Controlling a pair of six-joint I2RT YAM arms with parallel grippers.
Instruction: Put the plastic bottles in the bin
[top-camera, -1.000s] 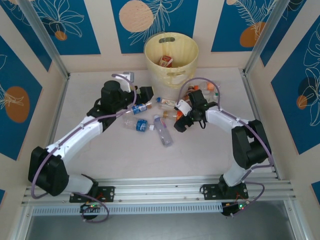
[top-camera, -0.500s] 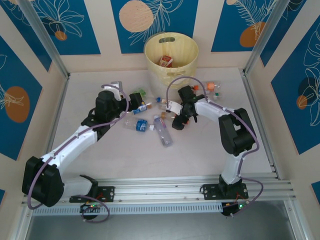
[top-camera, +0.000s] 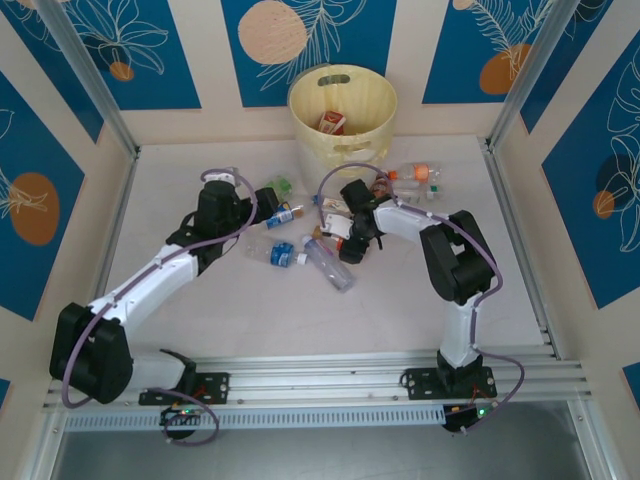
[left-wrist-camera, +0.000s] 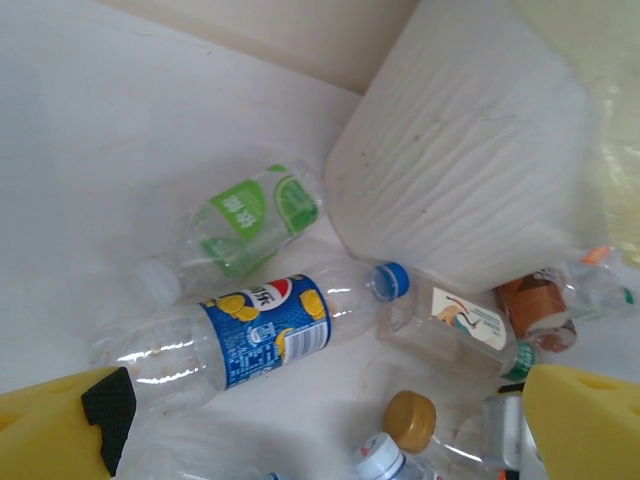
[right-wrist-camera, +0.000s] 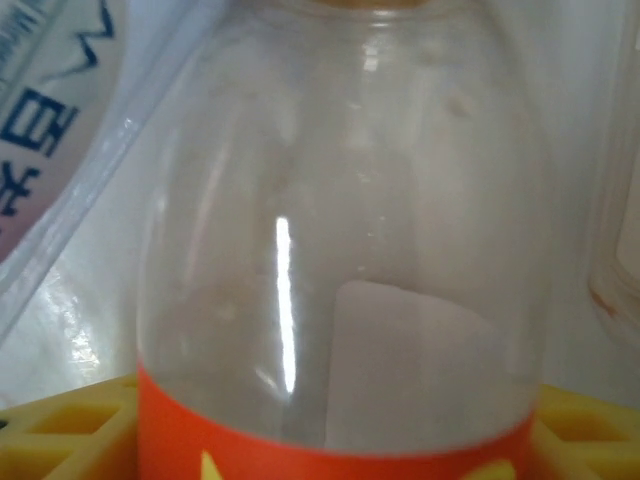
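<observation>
The bin (top-camera: 365, 130) stands at the top centre of the overhead view, against the back wall, with a red-and-white box (top-camera: 331, 122) lying inside it. The plastic bottles (top-camera: 283, 253) lie scattered on the counter (top-camera: 200, 310) just below the bin, between my two hands. Two more, one with an orange cap and one with a green cap, rest to the right of the bin's foot.

My left hand (left-wrist-camera: 320, 415) is spread wide and holds nothing. Its yellow fingers (left-wrist-camera: 55, 430) sit in the two lower corners of the left wrist view. Just past the left one, a blue-labelled bottle (left-wrist-camera: 265, 330) with a blue cap lies on its side across the middle of that view. Above it is a crushed green-labelled bottle (left-wrist-camera: 250, 215). Right of the blue cap lies a white-labelled bottle (left-wrist-camera: 455, 320), and further right an orange-brown one (left-wrist-camera: 535, 305). A gold cap (left-wrist-camera: 410, 420) shows at the bottom centre.

My right hand (top-camera: 345, 245) is down among the bottles at the centre of the overhead view, next to a long clear bottle (top-camera: 332, 265). In the right wrist view an orange-labelled bottle (right-wrist-camera: 340, 250) stands very close, running up the middle of the frame. My right fingers (right-wrist-camera: 60, 435) show on either side of its label at the bottom edge. I cannot tell whether they grip it or merely flank it.
</observation>
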